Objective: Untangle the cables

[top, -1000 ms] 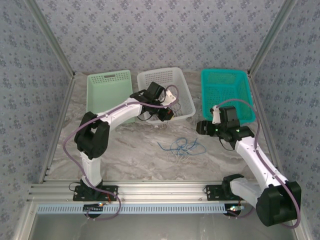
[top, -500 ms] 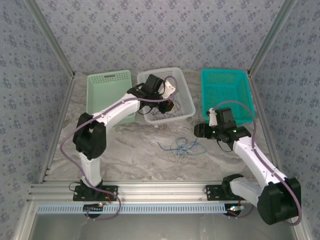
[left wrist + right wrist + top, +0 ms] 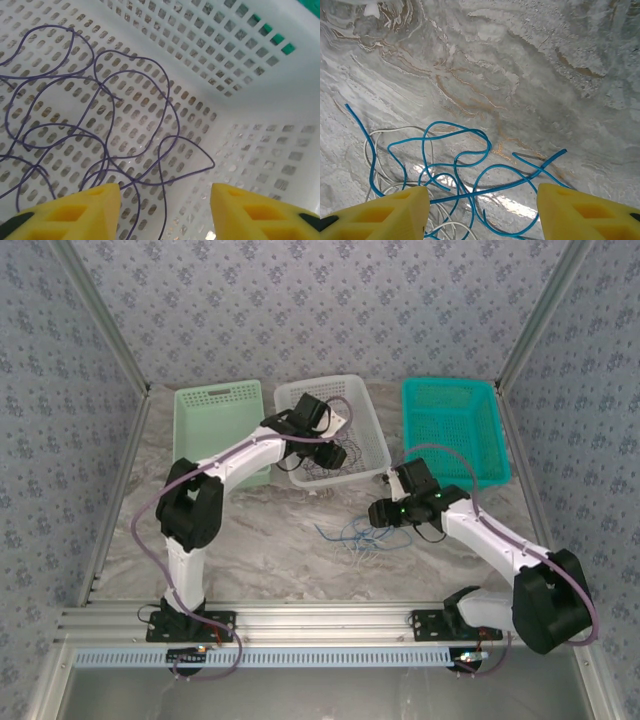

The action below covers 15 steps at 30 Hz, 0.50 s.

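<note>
The left gripper point(image 3: 165, 207) hangs inside the white basket point(image 3: 280, 75) with its jaws apart and nothing between them, and a thin purple cable point(image 3: 114, 120) lies in loose loops on the basket floor just under it. The right gripper point(image 3: 480, 212) is low over the marble table point(image 3: 545, 75), its jaws also wide apart and empty, and below it a blue cable point(image 3: 487, 142) lies curled and crossed with a white cable point(image 3: 367, 145). In the top view this small tangle point(image 3: 360, 533) lies on the table between the two arms, near the front of the white basket and just beside the right gripper.
</note>
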Tool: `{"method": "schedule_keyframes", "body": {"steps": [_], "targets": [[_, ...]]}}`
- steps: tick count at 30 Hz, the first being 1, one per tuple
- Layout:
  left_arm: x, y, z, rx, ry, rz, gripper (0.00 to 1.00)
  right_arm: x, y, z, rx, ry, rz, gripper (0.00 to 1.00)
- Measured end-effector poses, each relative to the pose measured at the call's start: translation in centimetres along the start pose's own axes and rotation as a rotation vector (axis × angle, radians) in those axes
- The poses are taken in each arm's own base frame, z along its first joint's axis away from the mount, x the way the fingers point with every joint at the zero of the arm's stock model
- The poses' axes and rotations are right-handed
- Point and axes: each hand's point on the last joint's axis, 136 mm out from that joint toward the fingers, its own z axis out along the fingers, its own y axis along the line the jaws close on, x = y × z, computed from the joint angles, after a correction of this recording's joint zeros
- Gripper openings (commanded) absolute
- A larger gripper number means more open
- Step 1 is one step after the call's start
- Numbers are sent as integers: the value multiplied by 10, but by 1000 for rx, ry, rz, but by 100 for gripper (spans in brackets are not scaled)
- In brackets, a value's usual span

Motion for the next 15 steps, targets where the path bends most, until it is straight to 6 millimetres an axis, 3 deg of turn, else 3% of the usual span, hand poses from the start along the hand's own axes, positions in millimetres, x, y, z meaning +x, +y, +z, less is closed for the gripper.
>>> {"method": "schedule_keyframes", "body": {"steps": [4,5,12,15], "targets": [[12,-5,-17,-29,-13,5,96,-3,13,-1,-18,-11,-52,60],[13,-8,-25,-30,-25,10,99,-2,15,-2,-23,-13,-65,60],[6,-32,-94,-8,-242,35,100,-2,27,-10,-52,-27,-131,58],[16,-30,-108,-19,-308,7,99,1,44,-12,-71,-26,-215,58]]}}
